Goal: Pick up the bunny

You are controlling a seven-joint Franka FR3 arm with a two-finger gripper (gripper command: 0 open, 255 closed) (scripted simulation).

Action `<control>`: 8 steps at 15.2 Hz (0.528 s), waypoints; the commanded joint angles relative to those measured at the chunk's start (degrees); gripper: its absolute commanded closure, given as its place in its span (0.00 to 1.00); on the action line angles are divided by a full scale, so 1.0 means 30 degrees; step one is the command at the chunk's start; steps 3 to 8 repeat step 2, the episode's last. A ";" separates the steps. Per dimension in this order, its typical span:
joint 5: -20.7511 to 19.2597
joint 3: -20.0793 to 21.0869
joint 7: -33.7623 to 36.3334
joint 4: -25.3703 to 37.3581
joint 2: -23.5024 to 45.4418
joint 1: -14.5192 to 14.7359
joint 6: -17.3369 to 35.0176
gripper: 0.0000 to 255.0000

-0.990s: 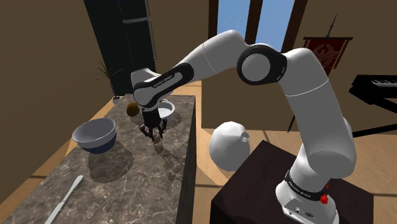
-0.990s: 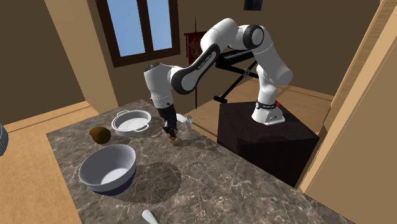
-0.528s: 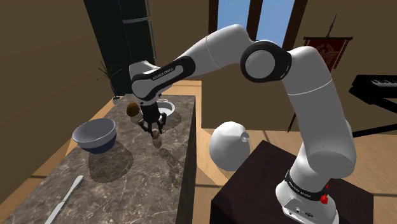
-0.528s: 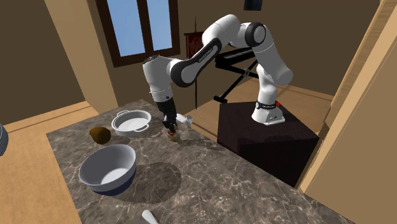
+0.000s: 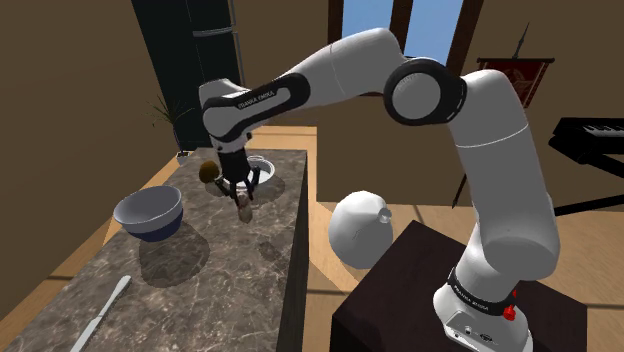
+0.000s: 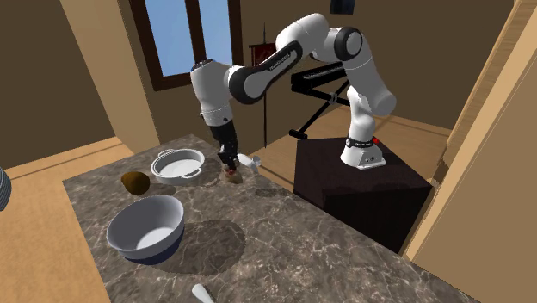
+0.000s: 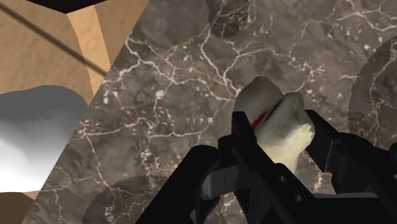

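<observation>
Gripper is on its way up, black fingers pinching the pale bunny from both sides, a red streak showing against one finger in the wrist view. Compared with a second ago, the hand sits higher over the marble countertop, and the bunny rides with it at the fingertips. It looks clear of the surface, so the pick seems essentially made, provided the grip holds.
</observation>
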 commanded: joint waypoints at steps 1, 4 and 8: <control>0.0016 0.0021 0.0042 0.0215 -0.0076 0.0028 -0.0287 1.00; 0.0015 0.0020 0.0043 0.0220 -0.0074 0.0028 -0.0288 1.00; 0.0015 0.0020 0.0043 0.0220 -0.0074 0.0028 -0.0288 1.00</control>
